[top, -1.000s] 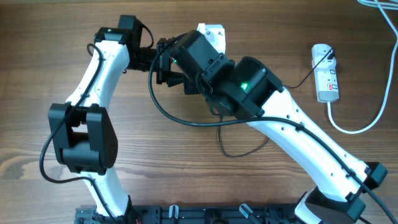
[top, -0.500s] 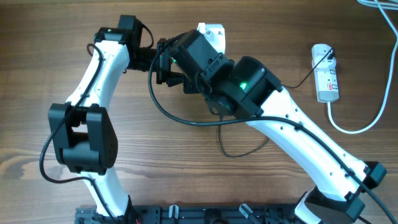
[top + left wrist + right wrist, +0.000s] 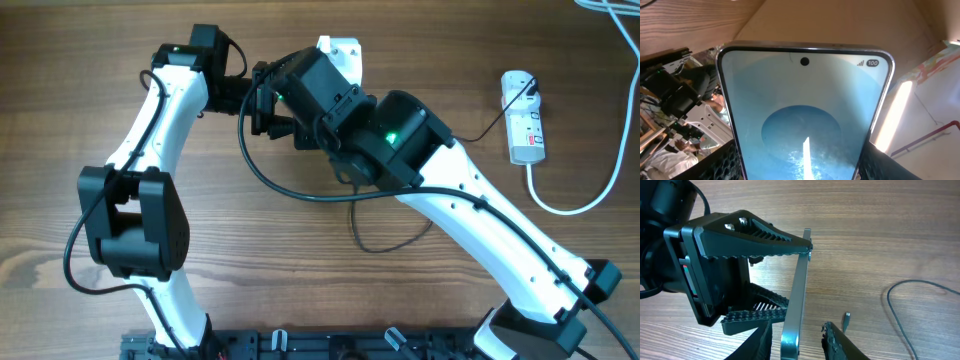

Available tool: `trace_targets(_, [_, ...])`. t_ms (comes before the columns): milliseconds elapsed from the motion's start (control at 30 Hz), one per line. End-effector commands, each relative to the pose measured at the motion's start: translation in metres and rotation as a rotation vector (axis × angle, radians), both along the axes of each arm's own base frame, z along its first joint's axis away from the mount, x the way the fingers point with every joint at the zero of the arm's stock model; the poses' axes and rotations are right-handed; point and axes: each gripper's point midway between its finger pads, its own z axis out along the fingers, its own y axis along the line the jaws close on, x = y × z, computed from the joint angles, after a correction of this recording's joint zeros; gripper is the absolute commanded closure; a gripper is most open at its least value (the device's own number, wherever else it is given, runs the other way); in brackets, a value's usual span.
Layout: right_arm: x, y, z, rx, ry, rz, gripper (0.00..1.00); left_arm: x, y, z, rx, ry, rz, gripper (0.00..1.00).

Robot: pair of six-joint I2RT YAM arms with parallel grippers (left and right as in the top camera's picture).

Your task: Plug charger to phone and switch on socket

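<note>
Left gripper [image 3: 799, 275] is clamped across the phone [image 3: 805, 125], holding it up on edge so the port end faces the other arm, I reckon. Glossy glass, thin metal rim, ribbed black plastic pads [image 3: 765, 230], wood-grain desk [image 3: 880, 230]. Right gripper [image 3: 795, 330] has its jaws apart either side of the phone's lower end, with the charger [image 3: 846, 316] tip on the desk well below it. The white plastic socket [image 3: 525, 120] sits well apart from the phone.

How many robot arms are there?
2. The left arm rises along the left side to the top middle; the right arm stretches from the bottom right corner toward it. None seems hidden.
</note>
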Motion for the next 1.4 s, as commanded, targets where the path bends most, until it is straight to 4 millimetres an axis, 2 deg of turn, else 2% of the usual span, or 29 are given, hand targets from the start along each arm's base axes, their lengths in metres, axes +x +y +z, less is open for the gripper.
trace_targets(0, [0.003,0.007,0.001,0.021,0.000,-0.004,0.65,-0.006,0.001,0.023,-0.059,-0.019,-0.001,0.36])
trace_targets(400, [0.007,0.013,-0.014,-0.001,0.025,0.000,0.66,-0.006,0.001,0.023,-0.059,-0.026,-0.002,0.36])
trace_targets(967, [0.011,0.012,-0.010,-0.008,-0.003,-0.006,0.76,-0.006,0.001,0.023,-0.059,-0.027,-0.002,0.36])
trace_targets(1100, [0.011,0.012,-0.010,-0.010,-0.003,-0.004,0.82,-0.006,0.001,0.023,-0.059,-0.028,-0.002,0.36])
trace_targets(1200, [0.012,0.012,-0.010,-0.015,-0.005,0.001,0.92,-0.006,0.001,0.023,-0.059,-0.027,-0.002,0.36])
trace_targets(1367, [0.012,0.012,-0.010,-0.014,-0.005,0.002,0.95,-0.006,0.001,0.023,-0.060,-0.032,-0.002,0.33])
